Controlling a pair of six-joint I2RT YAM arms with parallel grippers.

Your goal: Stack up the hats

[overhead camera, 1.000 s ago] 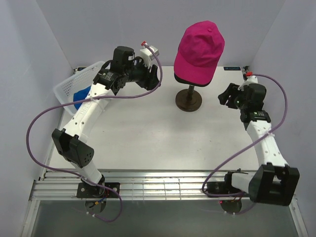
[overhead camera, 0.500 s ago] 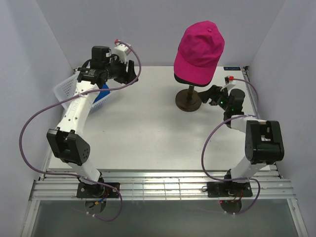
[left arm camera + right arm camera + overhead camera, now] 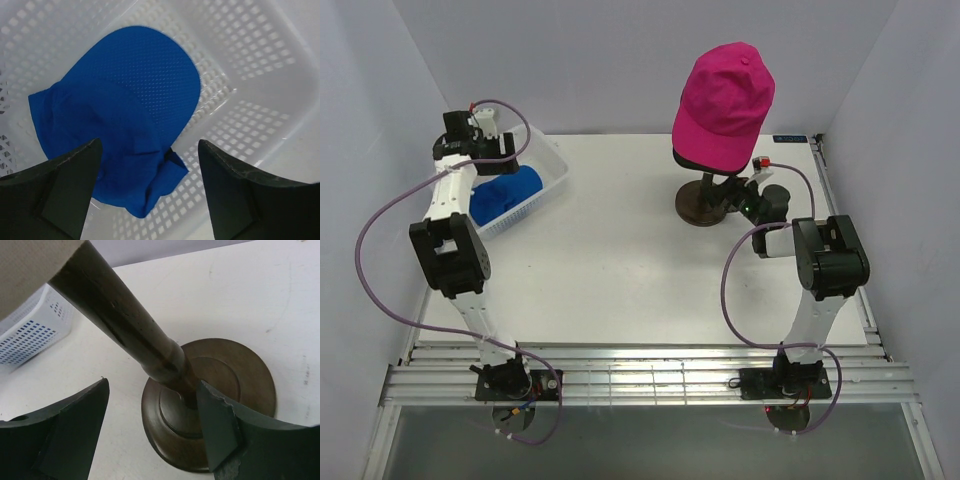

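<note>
Currently the blue cap (image 3: 120, 125) is framed by the wide-spread left gripper (image 3: 149, 145), lowering needed next; right gripper (image 3: 152, 385) likewise spread

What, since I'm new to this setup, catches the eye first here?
The magenta cap sits high on the dark stand toward the back right, the open right gripper straddling its post. At far left, the blue cap lies in the white basket beneath the open left gripper.

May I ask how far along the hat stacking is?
Done: the magenta cap sits on the mannequin stand. In hand: nothing. The left gripper hangs open over the blue cap in the basket, and the right gripper is open at the stand's post. Left: adding the blue cap.
</note>
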